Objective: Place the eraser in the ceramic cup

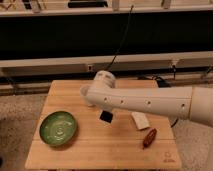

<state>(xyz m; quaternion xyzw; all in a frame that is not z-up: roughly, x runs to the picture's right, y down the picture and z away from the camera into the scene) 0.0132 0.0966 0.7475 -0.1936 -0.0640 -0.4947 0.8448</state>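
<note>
The eraser (106, 117) is a small black block just under the end of my white arm, over the middle of the wooden table (100, 150). My gripper (104, 110) points down right above the eraser and is mostly hidden by the arm; I cannot tell if it holds the eraser. The white ceramic cup (85, 93) stands just left of the arm's end, at the back of the table. Only its left part shows. The eraser is to the right of the cup and nearer the front.
A green plate (58, 128) lies at the front left of the table. A whitish flat block (140, 120) lies right of the eraser, and a brown elongated object (149, 138) lies at the front right. Cables run behind the table.
</note>
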